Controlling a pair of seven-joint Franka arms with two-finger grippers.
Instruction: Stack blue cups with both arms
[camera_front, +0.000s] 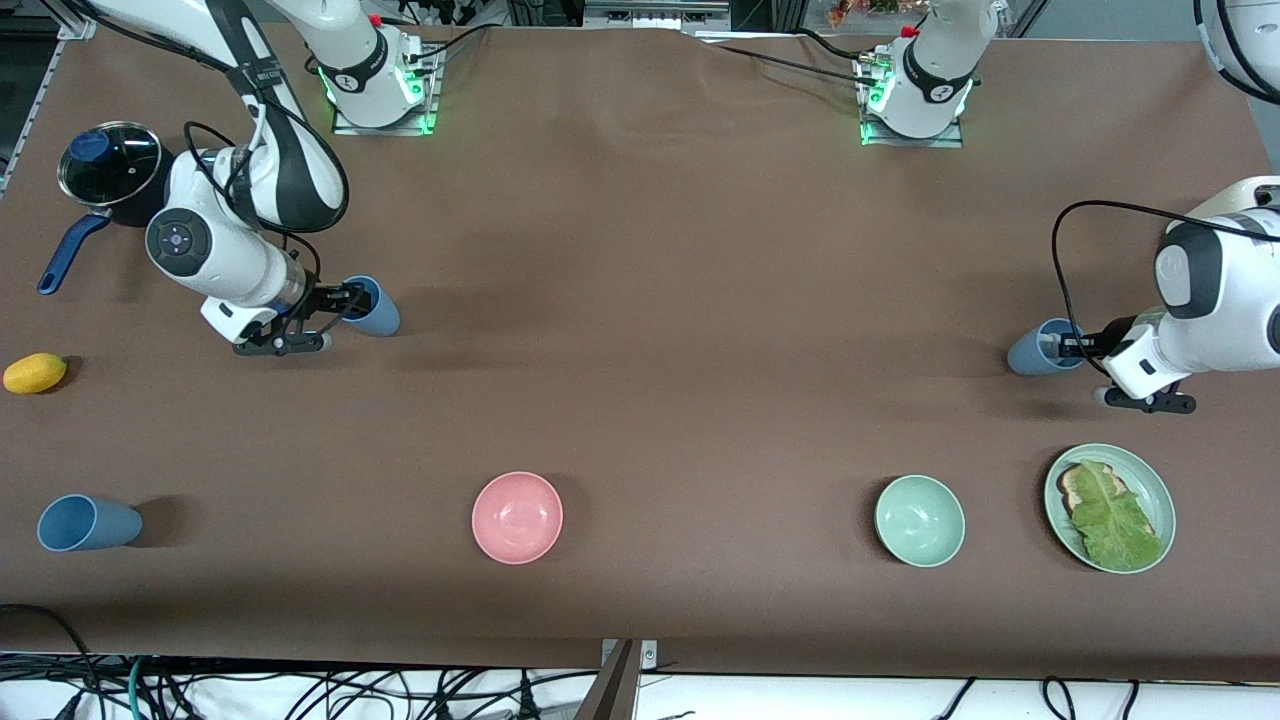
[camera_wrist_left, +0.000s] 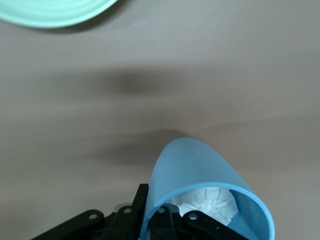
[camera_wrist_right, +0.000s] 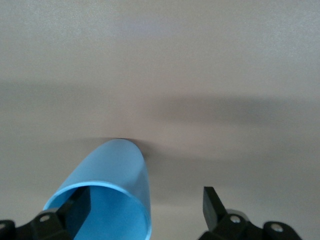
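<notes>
A blue cup (camera_front: 1040, 347) is upright toward the left arm's end of the table, mouth toward my left gripper (camera_front: 1075, 347). The left gripper (camera_wrist_left: 152, 200) is shut on this cup's (camera_wrist_left: 195, 170) rim, one finger inside and one outside; white paper sits in the cup. A second blue cup (camera_front: 375, 308) stands upright toward the right arm's end. My right gripper (camera_front: 335, 318) is open at its mouth. In the right wrist view one finger of the right gripper (camera_wrist_right: 145, 205) is inside the cup (camera_wrist_right: 107, 170), the other well clear of it. A third blue cup (camera_front: 85, 523) stands near the front edge.
A pink bowl (camera_front: 517, 517), a pale green bowl (camera_front: 920, 520) and a green plate (camera_front: 1160, 495) with bread and lettuce stand along the front. A lidded pot (camera_front: 110, 165) with a blue handle and a yellow fruit (camera_front: 35, 373) are at the right arm's end.
</notes>
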